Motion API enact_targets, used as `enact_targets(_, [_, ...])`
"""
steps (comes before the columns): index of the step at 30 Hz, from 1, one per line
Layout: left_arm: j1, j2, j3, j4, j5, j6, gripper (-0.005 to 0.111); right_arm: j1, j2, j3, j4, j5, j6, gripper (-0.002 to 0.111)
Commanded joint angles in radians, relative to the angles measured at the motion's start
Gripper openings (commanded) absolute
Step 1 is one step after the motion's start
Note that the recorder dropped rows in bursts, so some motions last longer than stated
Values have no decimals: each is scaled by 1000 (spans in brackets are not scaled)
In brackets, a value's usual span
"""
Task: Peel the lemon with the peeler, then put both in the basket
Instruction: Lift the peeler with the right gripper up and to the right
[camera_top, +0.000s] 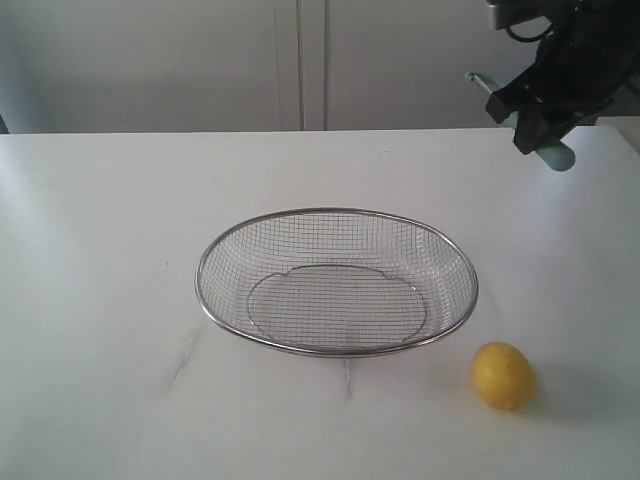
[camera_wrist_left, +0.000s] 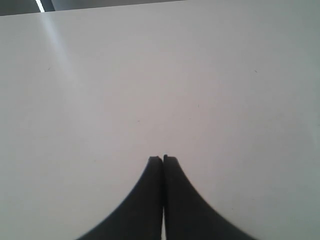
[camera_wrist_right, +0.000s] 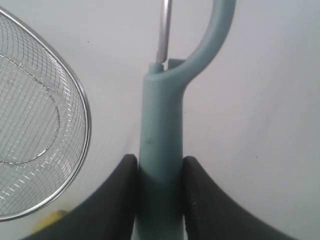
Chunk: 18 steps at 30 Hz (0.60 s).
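The yellow lemon lies on the white table, just off the near right side of the wire mesh basket. High at the back right, my right gripper is shut on the pale teal peeler. In the right wrist view the peeler's handle stands between the black fingers, its metal blade pointing away, with the basket's rim to one side and a sliver of lemon at the picture's edge. My left gripper is shut over bare table, holding nothing. It does not show in the exterior view.
The white table stretches wide on the left and in front of the basket. A pale wall with a door seam stands behind the table's far edge.
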Motion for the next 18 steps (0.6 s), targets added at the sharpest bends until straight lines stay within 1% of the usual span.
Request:
enact_targets(1, [2,-4,4,-2,0,3,0,-1,-70,52,1,0,1,0])
enact_targets(18, [2,-4,4,-2,0,3,0,-1,-258,260,1,0,3,0])
